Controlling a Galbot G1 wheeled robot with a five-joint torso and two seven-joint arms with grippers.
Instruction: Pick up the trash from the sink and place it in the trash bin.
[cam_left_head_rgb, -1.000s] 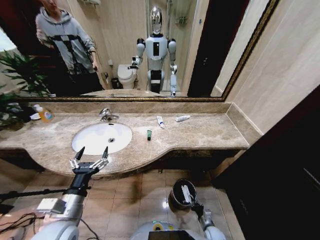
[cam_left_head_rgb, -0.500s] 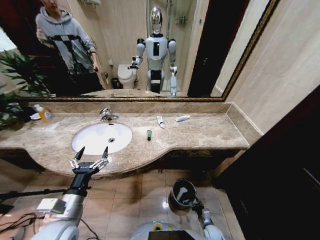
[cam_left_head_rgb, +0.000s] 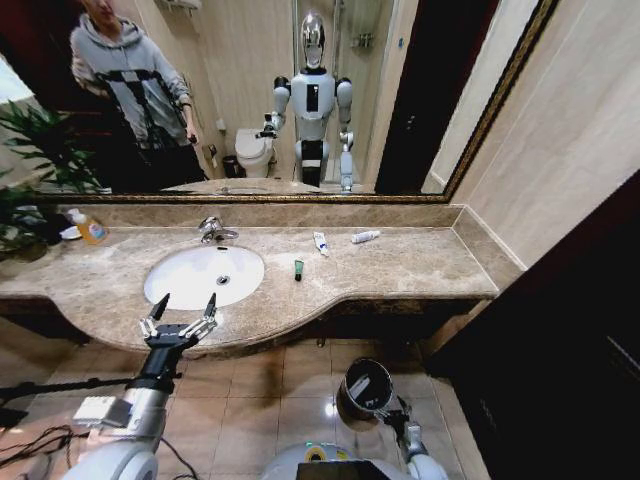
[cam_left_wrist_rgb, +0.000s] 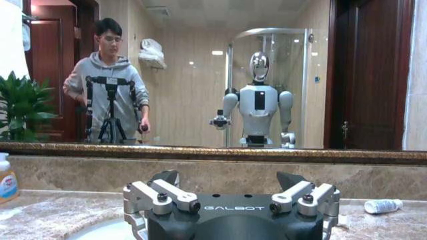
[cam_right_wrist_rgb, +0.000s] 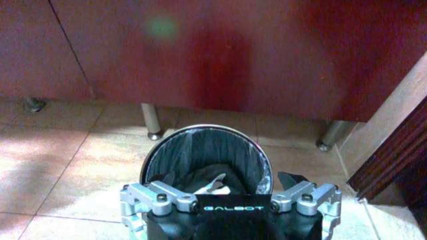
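Dark glossy bin (cam_left_head_rgb: 366, 387) on the tiled floor, nearest the robot, just in front of its base on the right side. Right gripper (cam_right_wrist_rgb: 230, 192) hangs low beside the bin, just off its near right rim; the right wrist view looks at a slant into the black liner, where a pale scrap lies at the bottom. Fingers are spread apart with nothing between them, so my read is that a drop is done.

Left gripper (cam_left_head_rgb: 180, 309) hovers at the counter's front edge, just before the sink (cam_left_head_rgb: 180, 290). Fingers wide, empty, pointing toward the basin.

Marble counter (cam_left_head_rgb: 420, 270) next. The basin itself looks bare apart from the drain. Remaining trash sits on the counter to the right of the sink, not in it: a small dark-green tube (cam_left_head_rgb: 298, 268) lying just beside the basin rim, a flat white packet (cam_left_head_rgb: 320, 243) farther back, and a white tube (cam_left_head_rgb: 365, 237) lying on its side farthest right, near the backsplash. A yellow bottle (cam_left_head_rgb: 91, 231) stands at the far left by the plant; not trash.

Step in hand, as I judge it: between a release and the next pick. The next move calls for raising an arm to counter height and reaching over the green tube, the closest piece; it is small and lies flat, so the fingers must narrow onto it squarely.
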